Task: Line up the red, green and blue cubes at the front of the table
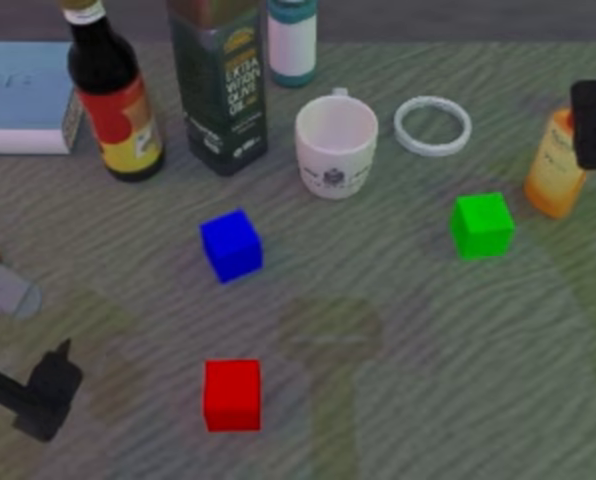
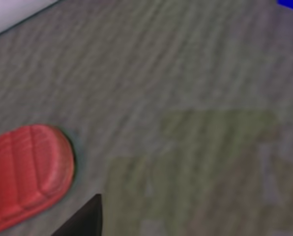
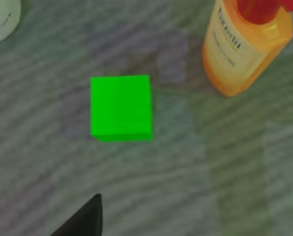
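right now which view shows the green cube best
The right wrist view: the green cube sits large near the middle of the picture, unobstructed, beside an orange bottle. The top view shows it smaller, right of the white mug. The left wrist view does not show it.

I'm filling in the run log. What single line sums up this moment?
red cube: front, free | blue cube: mid-table | green cube: right, free | left gripper: front-left | right gripper: right edge | line: not formed
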Robot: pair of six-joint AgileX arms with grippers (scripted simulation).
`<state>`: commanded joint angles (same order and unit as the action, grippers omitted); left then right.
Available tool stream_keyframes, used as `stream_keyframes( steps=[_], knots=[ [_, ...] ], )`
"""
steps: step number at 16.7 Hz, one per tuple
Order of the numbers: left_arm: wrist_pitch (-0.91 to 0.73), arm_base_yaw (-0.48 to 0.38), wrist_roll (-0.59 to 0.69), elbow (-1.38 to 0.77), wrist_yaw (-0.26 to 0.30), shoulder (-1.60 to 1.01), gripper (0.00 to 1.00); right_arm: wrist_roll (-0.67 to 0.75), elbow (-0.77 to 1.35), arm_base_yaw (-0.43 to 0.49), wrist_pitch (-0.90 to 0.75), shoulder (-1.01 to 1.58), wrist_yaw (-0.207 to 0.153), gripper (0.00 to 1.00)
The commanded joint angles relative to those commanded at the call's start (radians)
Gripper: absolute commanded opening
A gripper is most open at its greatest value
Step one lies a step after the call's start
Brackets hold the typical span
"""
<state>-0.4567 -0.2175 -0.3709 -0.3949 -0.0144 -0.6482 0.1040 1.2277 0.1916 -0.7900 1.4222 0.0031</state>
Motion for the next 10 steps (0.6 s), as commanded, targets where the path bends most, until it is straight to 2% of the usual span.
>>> stream_keyframes(
  steps=[5, 10],
  knots=[
    [0.222, 0.139, 0.193, 0.253, 0.005, 0.363, 1.0, 0.037, 0.415, 0.064, -0.274, 0.5, 0.003, 1.0],
    [0.4, 0.218, 0.33, 0.374, 0.012, 0.575, 1.0, 0.063, 0.714, 0.108, -0.447, 0.808, 0.002, 1.0]
  ],
)
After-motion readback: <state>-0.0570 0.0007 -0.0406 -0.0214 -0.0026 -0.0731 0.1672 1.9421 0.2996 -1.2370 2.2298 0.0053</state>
